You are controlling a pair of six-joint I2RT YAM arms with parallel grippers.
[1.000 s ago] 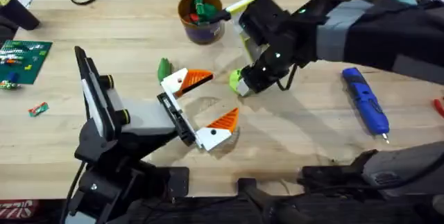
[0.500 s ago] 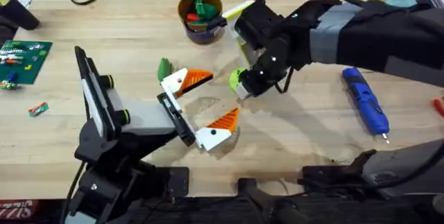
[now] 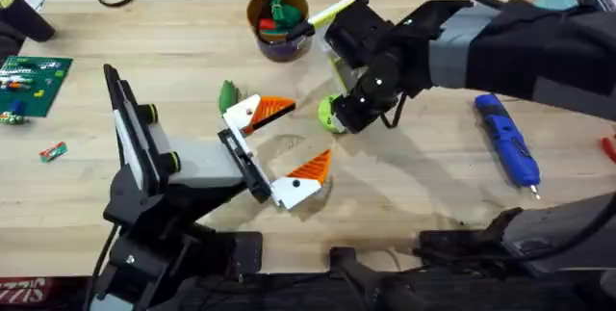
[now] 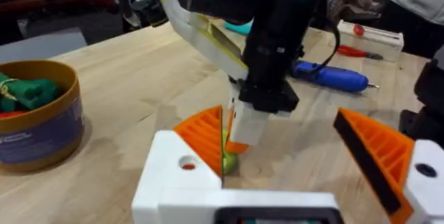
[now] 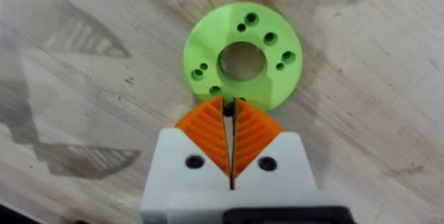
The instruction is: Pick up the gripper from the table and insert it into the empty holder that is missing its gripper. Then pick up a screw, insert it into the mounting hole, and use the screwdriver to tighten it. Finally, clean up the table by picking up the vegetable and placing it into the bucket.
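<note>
Right gripper (image 5: 231, 116), pads pressed together on something tiny and dark, hovers at the lime-green disc (image 5: 242, 61); it should align carefully over one hole.

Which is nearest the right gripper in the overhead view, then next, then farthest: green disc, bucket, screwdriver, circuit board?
From the right gripper:
1. Green disc, right at its fingertips.
2. Bucket, behind it, to the left.
3. Screwdriver, off to the right.
4. Circuit board, far left edge.
</note>
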